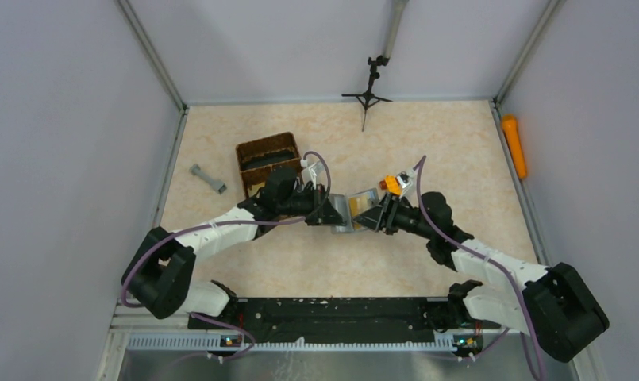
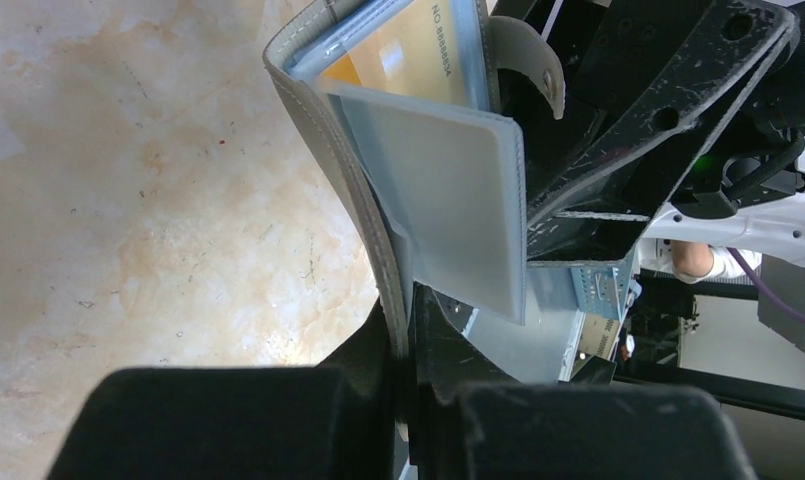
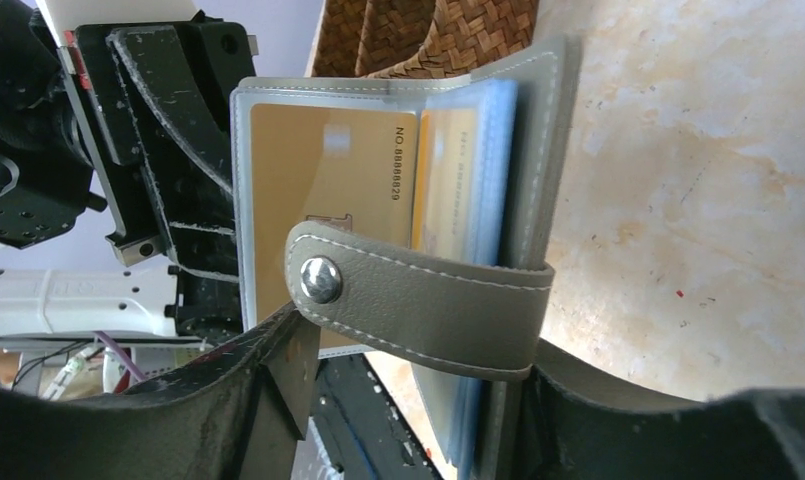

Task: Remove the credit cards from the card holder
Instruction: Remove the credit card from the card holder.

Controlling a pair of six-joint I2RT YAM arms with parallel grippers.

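Observation:
The grey card holder (image 1: 349,213) hangs open above the table between the two arms. My left gripper (image 1: 329,211) is shut on its grey cover (image 2: 368,200), pinched between the jaws (image 2: 410,350). A pale grey pocket leaf (image 2: 458,200) stands out from the cover, and a yellow-tan credit card (image 2: 398,45) shows behind it. My right gripper (image 3: 408,400) stands open around the holder's other side. Its fingers (image 3: 278,380) are partly apart, and the snap strap (image 3: 428,300) spans the gap. Yellow-tan credit cards (image 3: 328,170) sit in clear pockets against the grey cover (image 3: 548,150).
A brown wicker basket (image 1: 268,151) stands just behind the left gripper and shows in the right wrist view (image 3: 428,35). An orange fitting sits on the right gripper. A grey dumbbell-shaped piece (image 1: 208,178) lies at left, an orange cylinder (image 1: 514,145) at the right wall, a small tripod (image 1: 368,91) at the back.

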